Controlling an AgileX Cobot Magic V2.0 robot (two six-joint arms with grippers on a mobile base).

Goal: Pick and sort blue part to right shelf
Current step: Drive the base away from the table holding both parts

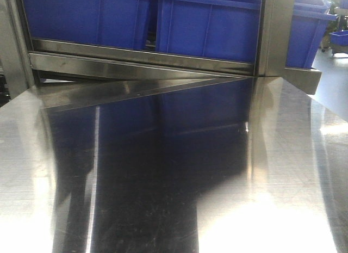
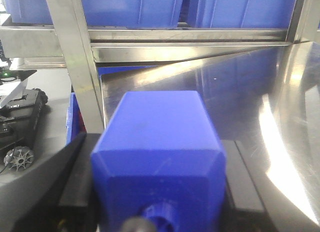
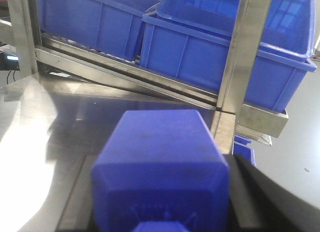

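In the left wrist view a solid-blue part [image 2: 159, 157] fills the space between the black fingers [image 2: 243, 177] of my left gripper [image 2: 159, 142], knob toward the camera, held over the steel tabletop. In the right wrist view a second blue part [image 3: 160, 162] sits the same way in my right gripper [image 3: 160, 147], between its dark fingers [image 3: 252, 192]. Both grippers are shut on their parts. The shelf's steel front rail [image 1: 136, 65] [image 3: 130, 75] [image 2: 190, 52] lies ahead, with large blue bins [image 1: 206, 24] on it. Neither gripper nor part shows in the front view.
The mirror-like steel tabletop [image 1: 163, 182] runs up to the rack. A steel upright post [image 1: 274, 30] [image 3: 240, 67] stands at the right, and another [image 2: 75, 67] at the left. Dark equipment [image 2: 20, 117] sits off the table's left edge. A blue bin [image 3: 245, 144] lies below the right edge.
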